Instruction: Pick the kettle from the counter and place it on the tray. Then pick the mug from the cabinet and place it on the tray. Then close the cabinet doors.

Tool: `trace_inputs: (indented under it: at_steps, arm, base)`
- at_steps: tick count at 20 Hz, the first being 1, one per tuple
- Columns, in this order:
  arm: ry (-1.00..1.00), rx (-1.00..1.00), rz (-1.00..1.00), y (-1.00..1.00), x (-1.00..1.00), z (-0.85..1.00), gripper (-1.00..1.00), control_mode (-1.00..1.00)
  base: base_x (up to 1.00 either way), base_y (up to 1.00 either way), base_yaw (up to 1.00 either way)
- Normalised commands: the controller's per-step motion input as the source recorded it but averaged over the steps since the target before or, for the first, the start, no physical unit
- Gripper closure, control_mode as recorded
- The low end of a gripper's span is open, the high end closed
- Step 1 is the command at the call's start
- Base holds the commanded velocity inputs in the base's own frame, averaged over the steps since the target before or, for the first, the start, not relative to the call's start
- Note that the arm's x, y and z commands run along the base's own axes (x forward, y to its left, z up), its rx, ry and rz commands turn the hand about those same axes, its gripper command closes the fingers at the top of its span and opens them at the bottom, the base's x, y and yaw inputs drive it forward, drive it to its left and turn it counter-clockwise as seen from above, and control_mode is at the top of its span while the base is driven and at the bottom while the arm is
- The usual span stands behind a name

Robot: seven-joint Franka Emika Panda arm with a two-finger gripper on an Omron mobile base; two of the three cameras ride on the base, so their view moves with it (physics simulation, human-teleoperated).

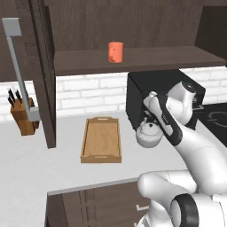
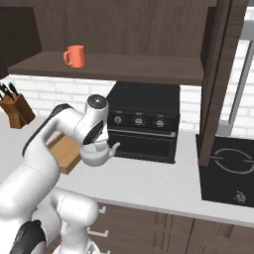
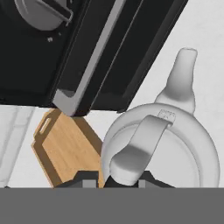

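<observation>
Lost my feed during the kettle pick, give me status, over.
Pincer at the kettle handle, grip state unclear. Kettle beside the black oven, not on the tray. Mug on cabinet shelf, doors open.

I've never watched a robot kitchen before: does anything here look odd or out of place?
Nothing is spilled or broken. The tall dark brown cabinet doors stand open, and the small orange-red mug sits upright on the shelf. The squat silver-grey kettle is upright under the robot's hand.

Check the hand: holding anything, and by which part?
Looks like the kettle, taken by its arched handle: the hand sits right at the handle's near end. Whether the fingers have actually closed on it cannot be told.
</observation>
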Motion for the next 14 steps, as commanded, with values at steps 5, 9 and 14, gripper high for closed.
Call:
trace_inputs:
  at_steps: [5, 9, 14]
  arm:
    - [0.0, -0.07, 0.17, 0.97, 0.0, 0.03, 1.0, -1.0]
    - [0.0, -0.1, 0.14, 0.42, 0.0, -0.02, 1.0, -1.0]
    - [0.0, -0.03, 0.0, 0.44, 0.07, 0.0, 1.0, -1.0]
  base:
    - [0.0, 0.0, 0.0]
    - [0.0, 0.0, 0.0]
    - [0.0, 0.0, 0.0]
